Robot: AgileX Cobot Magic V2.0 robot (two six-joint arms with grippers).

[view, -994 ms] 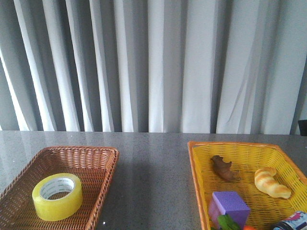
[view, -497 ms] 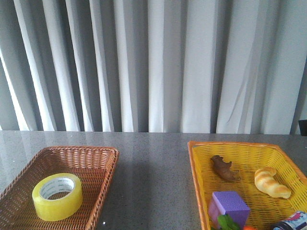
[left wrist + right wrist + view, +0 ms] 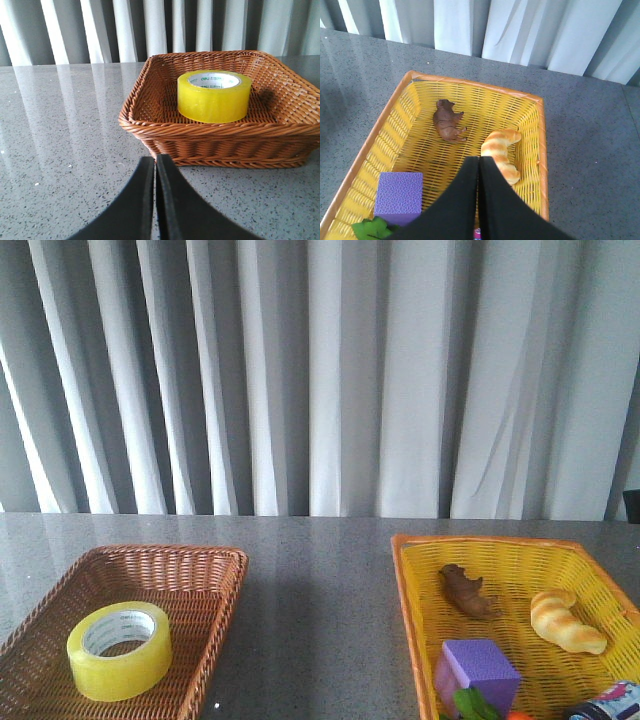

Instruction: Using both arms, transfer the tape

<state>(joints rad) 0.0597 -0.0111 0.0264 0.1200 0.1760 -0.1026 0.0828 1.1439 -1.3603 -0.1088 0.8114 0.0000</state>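
In the front view, you have nothing done yet, as far as I can judge: the tape [image 3: 119, 650] lies flat in the brown basket [image 3: 200, 570] on the left, and the yellow basket [image 3: 420, 580] on the right holds a purple cube [image 3: 478, 668], a croissant [image 3: 565, 621] and a brown toy animal [image 3: 466, 591]. Only a bit of the right arm shows here, at the right edge. The grey table [image 3: 320, 620] between the 2 baskets gives you open room for a handover.

In the left wrist view, the left gripper [image 3: 155, 165] has its jaws pressed together, holding nothing, on the near side of the basket's woven wall, which you must clear to reach the tape.

In the right wrist view, the right gripper [image 3: 479, 167] is likewise closed and empty, above the yellow basket, near the croissant.
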